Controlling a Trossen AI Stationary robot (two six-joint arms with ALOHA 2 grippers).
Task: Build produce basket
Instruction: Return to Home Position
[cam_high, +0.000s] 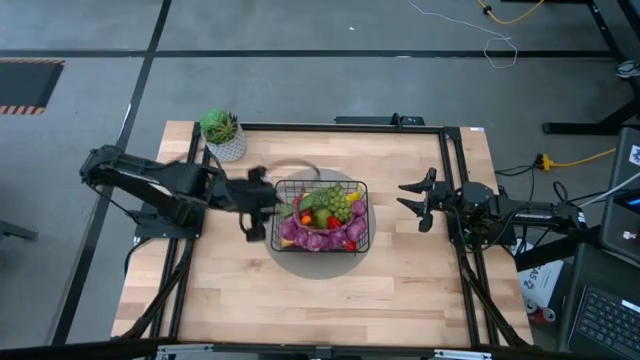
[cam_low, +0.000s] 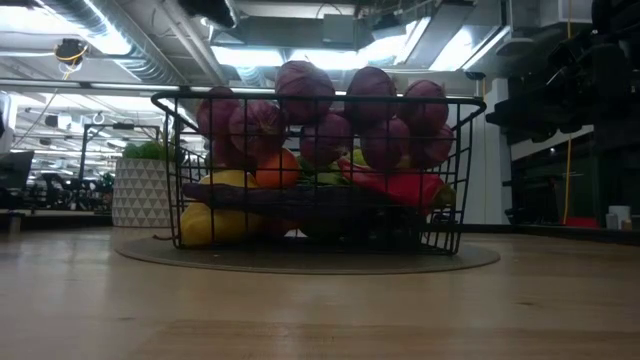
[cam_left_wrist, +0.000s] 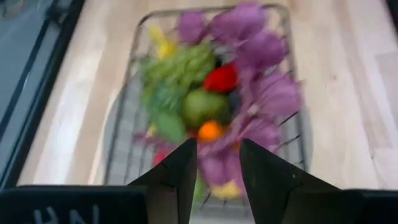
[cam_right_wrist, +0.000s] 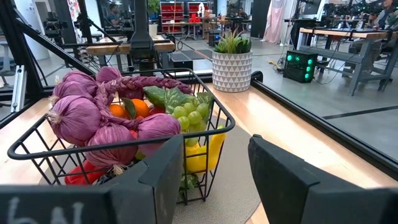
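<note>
On a round grey mat mid-table sits the black wire basket, heaped with produce. The left gripper, spread and empty, hangs well above its rim; a low retreat could snag the wire and drag it. The right gripper, likewise spread and empty, waits apart. The low view shows purple garlic mounded above the rim.

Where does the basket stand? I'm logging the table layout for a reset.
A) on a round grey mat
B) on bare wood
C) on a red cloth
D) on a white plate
A: in the high view, the curved edge of a round grey mat shows on the wooden table all around the basket, and the low view shows the same flat disc under it.
</note>
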